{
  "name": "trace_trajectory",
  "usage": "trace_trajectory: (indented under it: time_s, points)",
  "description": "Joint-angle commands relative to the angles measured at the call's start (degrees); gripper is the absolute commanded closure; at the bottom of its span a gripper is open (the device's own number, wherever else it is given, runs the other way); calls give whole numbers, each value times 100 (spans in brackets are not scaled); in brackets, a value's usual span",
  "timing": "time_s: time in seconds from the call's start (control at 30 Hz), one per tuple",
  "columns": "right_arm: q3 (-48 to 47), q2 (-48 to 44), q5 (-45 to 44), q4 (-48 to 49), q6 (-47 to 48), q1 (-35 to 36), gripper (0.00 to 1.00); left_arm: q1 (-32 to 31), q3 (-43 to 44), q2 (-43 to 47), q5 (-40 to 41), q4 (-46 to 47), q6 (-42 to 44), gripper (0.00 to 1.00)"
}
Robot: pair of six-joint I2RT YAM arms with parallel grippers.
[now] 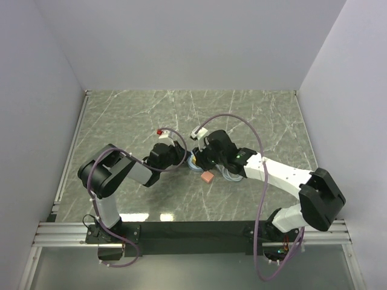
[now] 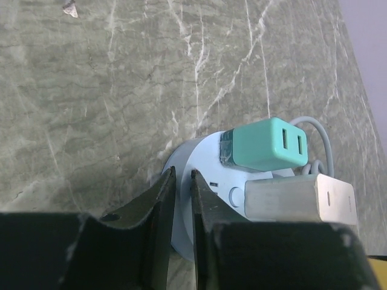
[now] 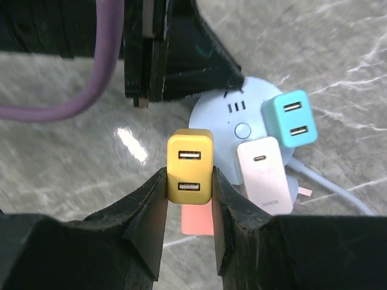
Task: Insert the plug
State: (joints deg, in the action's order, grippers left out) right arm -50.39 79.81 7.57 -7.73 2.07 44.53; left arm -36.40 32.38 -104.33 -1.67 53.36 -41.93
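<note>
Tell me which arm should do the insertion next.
Right. The right gripper holds the yellow plug close beside the round power hub, where free slots show. The left gripper is pinched on the hub's rim, seemingly steadying it, and carries nothing to insert.

We see the left arm [image 1: 109,173] and the right arm [image 1: 284,175], both black and white, fixed on a black bar [image 1: 193,230]. Purple cables [image 1: 263,199] loop above the bar. The right gripper [image 3: 189,179] has thick black fingers [image 3: 142,223].
</note>
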Motion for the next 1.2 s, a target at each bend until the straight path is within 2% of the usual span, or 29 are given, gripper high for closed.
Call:
trace_trajectory:
  time_s: [0.0,0.2,0.63,0.9,1.17]
  points:
    - [-322,175,209,-352,557,-6,100,-7,5,-25,-421,-327,194,79]
    - [-348,465,262,-203,751,-94,100,142,172,-333,-799,-2,115,81]
    - [-928,1115,-71,-334,1024,-129,100,300,392,-333,-799,-317,361,83]
    - [-1060,993,-247,-791,1050,-129,100,318,436,-280,-791,-432,449,83]
    - [-885,869,-89,-818,998,-120,100,318,436,-245,-791,-476,475,84]
